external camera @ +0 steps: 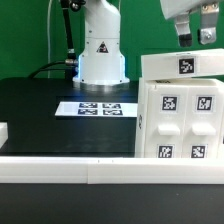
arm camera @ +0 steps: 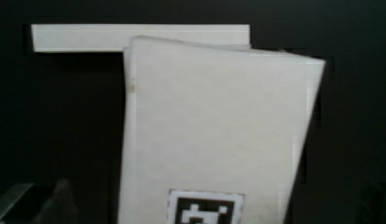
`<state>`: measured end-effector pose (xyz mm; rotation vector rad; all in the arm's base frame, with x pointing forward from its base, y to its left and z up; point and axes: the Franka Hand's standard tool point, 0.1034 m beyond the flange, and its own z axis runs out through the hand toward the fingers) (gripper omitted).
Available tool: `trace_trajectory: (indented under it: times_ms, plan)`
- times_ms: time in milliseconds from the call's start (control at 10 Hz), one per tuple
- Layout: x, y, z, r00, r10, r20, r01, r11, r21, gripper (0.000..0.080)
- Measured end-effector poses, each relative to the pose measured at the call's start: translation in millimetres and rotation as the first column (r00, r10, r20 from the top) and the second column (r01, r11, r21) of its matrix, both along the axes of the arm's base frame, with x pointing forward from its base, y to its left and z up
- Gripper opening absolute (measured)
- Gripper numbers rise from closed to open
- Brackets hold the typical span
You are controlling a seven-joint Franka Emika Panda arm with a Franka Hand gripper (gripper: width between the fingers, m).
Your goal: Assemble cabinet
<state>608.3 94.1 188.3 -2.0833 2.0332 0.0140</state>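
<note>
White rail (external camera: 60, 170) up front, just before the cabinet (external camera: 180, 110); my fingers (external camera: 184, 38) hang spread open above the cabinet, clear of it

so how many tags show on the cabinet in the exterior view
5 tags on the front of the cabinet: one on its top piece, two on the upper face panels, two lower on the face. Others may be hidden on sides turned away.
</note>
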Motion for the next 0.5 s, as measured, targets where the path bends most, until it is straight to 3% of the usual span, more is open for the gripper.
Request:
trace_trajectory:
  times_ms: [200,400,500]
  plan:
    - [-0.2,1.0,-0.9,1.000,0.027,0.003,-0.027,1.000,-0.004,0.0797]
    - [3.5,2.7,0.2,0.972,0.234,0.023,-0.233,0.971,-0.054,0.0797]
    - [8.3,4.4,3.0,0.922,0.384,0.037,-0.379,0.920,-0.104,0.0797]
